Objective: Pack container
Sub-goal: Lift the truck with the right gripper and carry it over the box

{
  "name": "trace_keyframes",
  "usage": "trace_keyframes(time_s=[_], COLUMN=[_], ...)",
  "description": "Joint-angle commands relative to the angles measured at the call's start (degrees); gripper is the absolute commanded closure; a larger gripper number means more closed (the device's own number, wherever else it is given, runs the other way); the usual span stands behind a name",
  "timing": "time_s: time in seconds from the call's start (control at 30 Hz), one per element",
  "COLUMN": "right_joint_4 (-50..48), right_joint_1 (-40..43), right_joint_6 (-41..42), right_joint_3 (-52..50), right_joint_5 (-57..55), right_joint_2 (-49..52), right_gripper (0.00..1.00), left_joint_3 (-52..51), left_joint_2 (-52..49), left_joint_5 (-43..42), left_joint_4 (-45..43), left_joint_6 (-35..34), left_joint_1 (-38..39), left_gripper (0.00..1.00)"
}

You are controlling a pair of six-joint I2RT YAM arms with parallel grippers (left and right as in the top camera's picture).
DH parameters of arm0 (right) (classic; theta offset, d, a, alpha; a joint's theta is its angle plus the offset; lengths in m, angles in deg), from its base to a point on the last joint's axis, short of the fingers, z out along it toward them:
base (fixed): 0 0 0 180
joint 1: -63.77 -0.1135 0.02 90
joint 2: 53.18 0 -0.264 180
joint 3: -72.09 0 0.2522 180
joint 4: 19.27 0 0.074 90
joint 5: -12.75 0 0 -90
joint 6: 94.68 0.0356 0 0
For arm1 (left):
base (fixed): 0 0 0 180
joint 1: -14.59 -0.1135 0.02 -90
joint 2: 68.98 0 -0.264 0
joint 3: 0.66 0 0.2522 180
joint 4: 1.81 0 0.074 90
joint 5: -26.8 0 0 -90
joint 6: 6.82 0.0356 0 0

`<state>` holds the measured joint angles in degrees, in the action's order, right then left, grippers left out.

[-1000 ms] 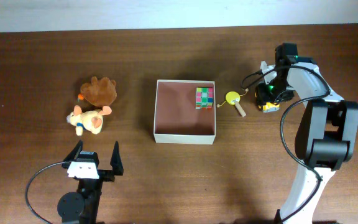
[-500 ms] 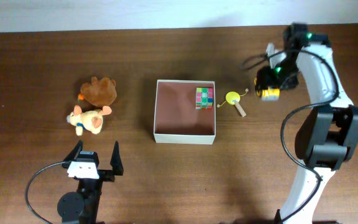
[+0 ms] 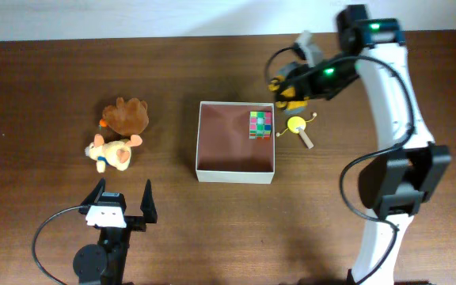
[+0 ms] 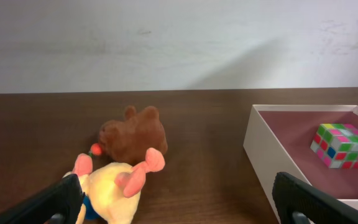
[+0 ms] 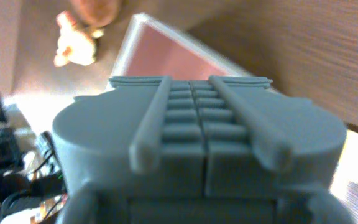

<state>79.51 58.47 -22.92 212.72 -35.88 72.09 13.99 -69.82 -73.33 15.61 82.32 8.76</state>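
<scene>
The container (image 3: 236, 175), a white square box with a pinkish-brown floor, sits mid-table and holds a multicoloured cube (image 3: 260, 123) in its far right corner. My right gripper (image 3: 289, 85) hangs just off that corner, shut on a yellow and grey toy (image 3: 282, 92). In the right wrist view the toy's ribbed grey body (image 5: 197, 143) fills the picture and hides the fingers, with the container (image 5: 166, 59) behind it. My left gripper (image 3: 121, 207) rests open near the front edge. Its view shows the container's wall (image 4: 263, 149) and the cube (image 4: 342, 145).
A yellow disc with a wooden stick (image 3: 298, 127) lies right of the container. A brown plush (image 3: 127, 115) and a cream plush with pink ears (image 3: 112, 152) lie to the left; the left wrist view shows the brown plush (image 4: 135, 134) and the cream plush (image 4: 114, 190).
My right gripper has lifted the yellow and grey toy from the table at the right and carried it left, to the container's far right corner. The left arm has not moved.
</scene>
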Motion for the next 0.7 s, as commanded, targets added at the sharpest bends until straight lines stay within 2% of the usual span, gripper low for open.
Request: trace_keyframes(time_s=[0.0, 0.2, 0.43, 0.67], right_joint_4=[-0.81, -6.49, -11.3, -12.44], right_joint_1=[-5.62, -15.19, -24.92, -30.45], right_joint_6=[-0.59, 9.38, 26.03, 37.27], right_joint_3=[1.18, 1.16, 0.11, 0.02], right_joint_5=[3.89, -7.96, -32.54, -45.22], right_joint_2=[-1.92, -1.88, -0.55, 2.69], right_gripper=[0.39, 0.39, 0.39, 0.4], left_joint_3=[-0.35, -0.35, -0.35, -0.35], left_joint_2=[0.55, 0.55, 0.55, 0.55], left_joint_5=[-0.63, -0.61, -0.63, -0.63], left_joint_4=[0.02, 0.02, 0.02, 0.02], left_joint_6=[0.5, 0.5, 0.5, 0.5], left_joint_1=[-0.35, -0.35, -0.35, -0.35], left_gripper=[0.01, 0.01, 0.01, 0.01])
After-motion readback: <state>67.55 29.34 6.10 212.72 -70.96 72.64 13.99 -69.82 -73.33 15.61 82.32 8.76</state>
